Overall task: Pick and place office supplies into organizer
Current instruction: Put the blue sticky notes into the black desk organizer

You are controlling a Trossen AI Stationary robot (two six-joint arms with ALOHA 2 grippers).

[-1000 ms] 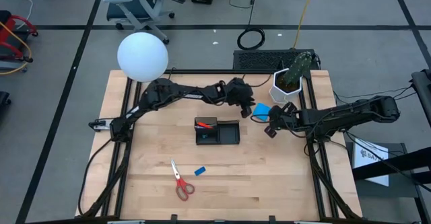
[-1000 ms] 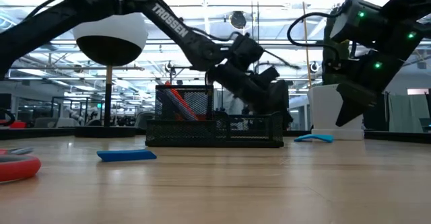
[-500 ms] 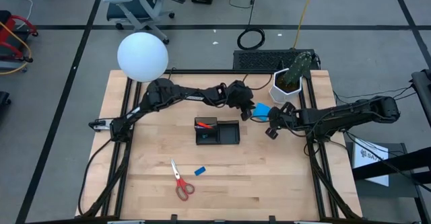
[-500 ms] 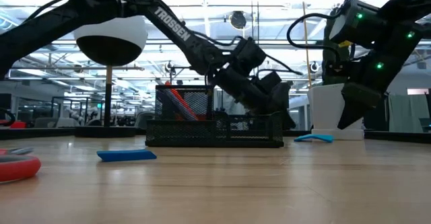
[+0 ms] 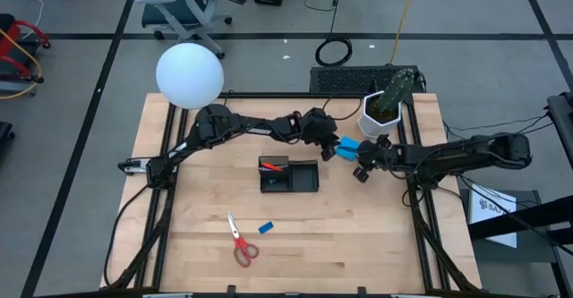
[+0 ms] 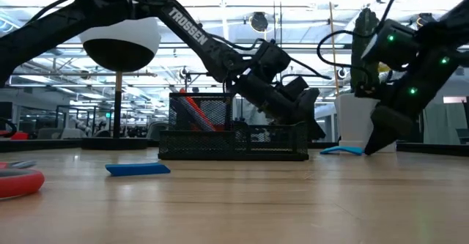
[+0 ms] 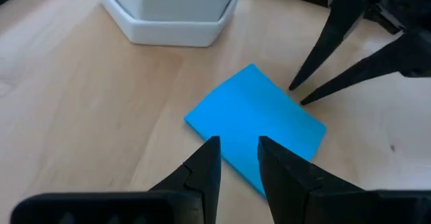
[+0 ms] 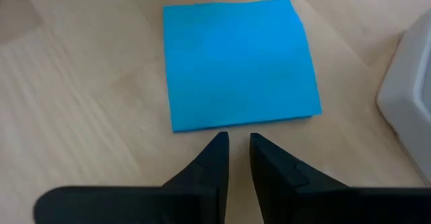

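Observation:
The blue square note pad [image 5: 349, 145] lies flat on the table between both grippers, near the white cactus pot [image 5: 380, 110]. My left gripper [image 7: 236, 143] is open by a narrow gap, its tips over the pad's [image 7: 259, 126] one edge; in the high view it [image 5: 333, 149] stands at the pad's left. My right gripper [image 8: 236, 140] is open by a slit, its tips low at the opposite edge of the pad [image 8: 239, 62]. The black organizer [image 5: 288, 175] holds a red pen [image 5: 273, 166]. Red-handled scissors [image 5: 240, 242] and a blue eraser [image 5: 265, 227] lie nearer. My left gripper slants down from the table's left, its fingertips [image 7: 214, 146] over the note pad's edge [image 7: 229, 126]; whether they touch it, I cannot tell. My right gripper slants down from the right, its fingertips [image 7: 296, 93] at the pad's opposite edge [image 7: 286, 99]; touch cannot be told.
The cactus pot [image 6: 363, 123] stands just beyond the pad [image 6: 341, 150]. The white globe lamp [image 5: 190, 76] stands at the far left corner. The organizer [image 6: 234, 138] sits mid-table, with the eraser [image 6: 138, 168] and scissors handle [image 6: 18, 182] nearer. Bare wood lies along the near edge.
My right gripper has come down until its tips are at table height, and has edged left toward the note pad. My left gripper has shifted slightly right and down toward the pad. The pad has stayed where it was.

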